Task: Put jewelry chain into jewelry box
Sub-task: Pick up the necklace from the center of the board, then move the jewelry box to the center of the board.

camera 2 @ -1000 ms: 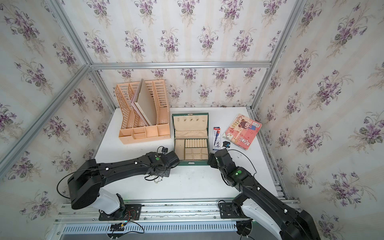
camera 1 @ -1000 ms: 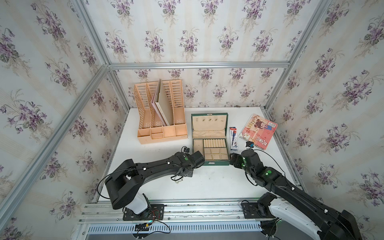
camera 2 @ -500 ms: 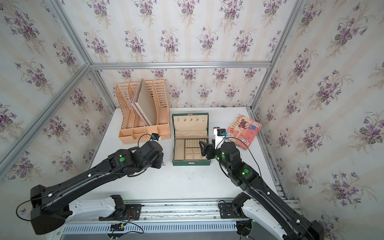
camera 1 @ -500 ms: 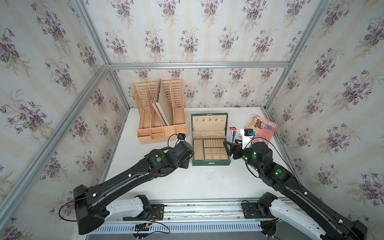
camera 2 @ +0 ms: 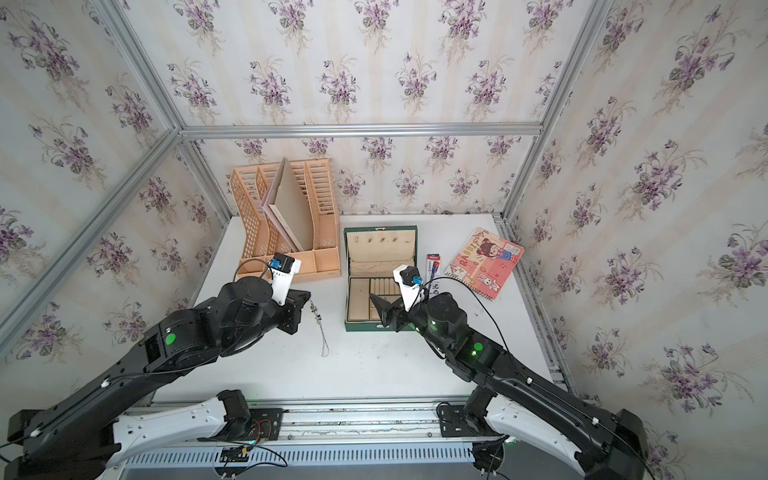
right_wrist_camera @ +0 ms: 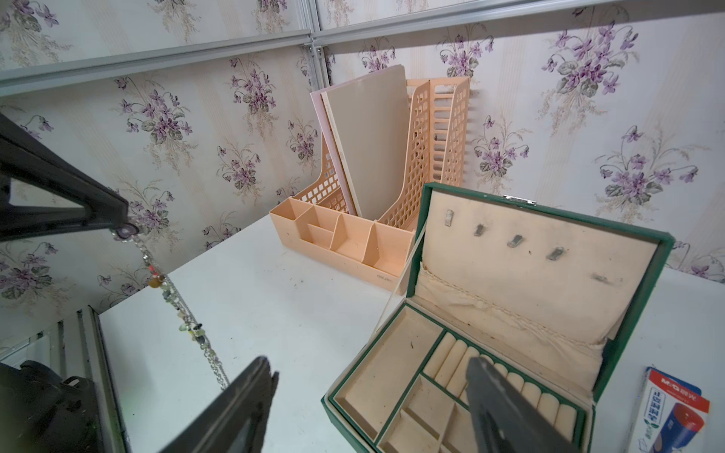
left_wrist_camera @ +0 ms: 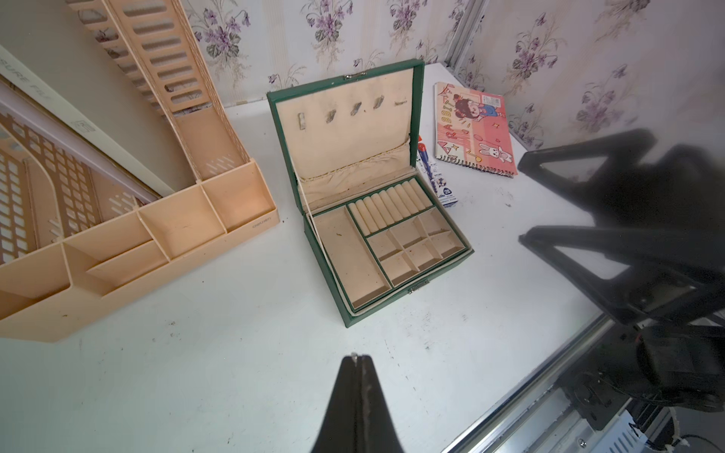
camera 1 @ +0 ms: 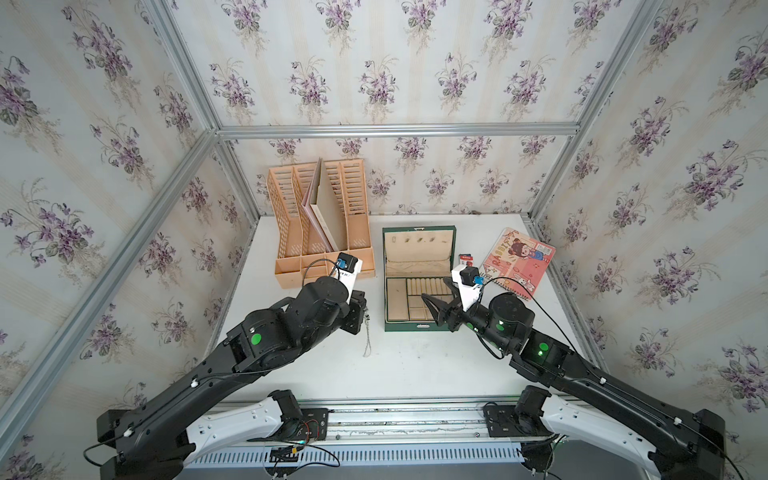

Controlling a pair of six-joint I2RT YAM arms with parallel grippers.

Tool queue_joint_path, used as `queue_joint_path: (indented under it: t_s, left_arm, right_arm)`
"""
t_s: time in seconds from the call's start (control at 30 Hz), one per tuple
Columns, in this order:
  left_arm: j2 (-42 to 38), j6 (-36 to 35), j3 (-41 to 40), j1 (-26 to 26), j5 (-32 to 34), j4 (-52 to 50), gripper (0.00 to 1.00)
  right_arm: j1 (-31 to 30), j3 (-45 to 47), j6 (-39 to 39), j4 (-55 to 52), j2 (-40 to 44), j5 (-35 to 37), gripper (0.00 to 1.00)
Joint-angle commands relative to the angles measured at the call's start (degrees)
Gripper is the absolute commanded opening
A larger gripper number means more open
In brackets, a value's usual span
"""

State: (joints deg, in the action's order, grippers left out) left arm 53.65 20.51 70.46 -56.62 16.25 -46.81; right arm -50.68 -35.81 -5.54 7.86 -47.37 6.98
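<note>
Left pincer (left_wrist_camera: 355, 359) is pressed fully together on the top end of the jewelry chain (camera 2: 321, 330), which hangs straight down from its tips. In the left wrist view the closed fingers hide nearly all of the chain, and only a small glint shows at the tips. In both top views the arm's wrist covers most of this pincer. The grip itself shows best in the right wrist view, where small beads or charms sit along the upper links, too blurred to identify. There the chain's lower end passes behind a finger (right_wrist_camera: 235, 400) of the right pincer (right_wrist_camera: 368, 368). From the top views I cannot tell whether that end touches the desk (camera 1: 415, 374) or hangs just above it.

The chain hangs over bare desk, beside the left wall of the open jewelry box (camera 1: 419, 328) but apart from it, and near the front of the peach file organizer (camera 1: 324, 266).

The right pincer is spread wide and holds nothing. It is raised, and in the top views its fingers overlap the box's small compartments. Its white camera mount (camera 2: 409, 286) covers part of 1 of its 2 fingers. The chain is well apart from this pincer. A pen box (right_wrist_camera: 674, 412) is cut off at the frame edge.
</note>
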Motion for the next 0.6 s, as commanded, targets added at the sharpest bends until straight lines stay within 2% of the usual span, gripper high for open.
queue_joint_path:
  t_s: [0.0,0.17,0.23,0.3,0.37,0.43,0.57]
  left_arm:
    - [-0.7,-2.5,0.1,0.1,-1.2,2.8,0.00]
    - [-1.2,-2.9,0.3,0.1,0.4,3.7,0.00]
    - [-1.6,-3.0,0.2,0.1,1.6,4.3,0.00]
    - [-2.0,-3.0,0.2,0.1,3.0,5.0,0.00]
    - [-2.4,-3.2,-0.1,0.1,4.2,5.8,0.00]
    - [-2.8,-3.3,-0.7,0.1,4.6,6.8,0.00]
    - [-3.5,-3.5,-2.1,0.1,5.1,8.4,0.00]
  right_arm:
    - [-0.1,0.6,1.9,2.9,-1.0,5.1,0.80]
    - [0.8,2.5,-8.0,0.3,-3.1,22.7,0.82]
    - [4.5,2.0,-15.4,-4.0,-5.0,25.0,0.82]
    - [11.3,1.0,-22.2,-8.8,-7.8,22.4,0.80]
    - [20.6,1.3,-26.2,-11.9,-11.2,15.1,0.75]
    - [24.9,1.9,-26.3,-11.4,-13.8,11.4,0.71]
    - [28.2,0.8,-24.0,-9.8,-21.6,6.6,0.66]
